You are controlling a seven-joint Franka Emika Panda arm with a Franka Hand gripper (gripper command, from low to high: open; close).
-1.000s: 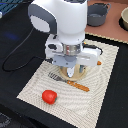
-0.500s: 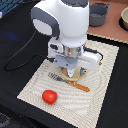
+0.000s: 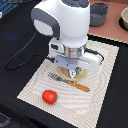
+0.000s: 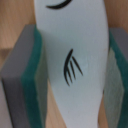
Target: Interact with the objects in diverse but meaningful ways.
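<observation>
White tube [image 4: 70,65], black fish-bone mark: sits betw. gripper [image 4: 70,75] jaws, green pads [image 4: 36,85] touching both sides; jaws closing on it.

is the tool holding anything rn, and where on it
Likely yes: in the wrist view a white object with black markings sits between the tool's green-edged fingers, flanked on its two long sides. Firm contact cannot be told.

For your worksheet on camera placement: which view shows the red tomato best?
The exterior view: the red tomato lies whole and unobstructed on the striped mat. The wrist view shows none of it, only a white object between the green pads.
</observation>
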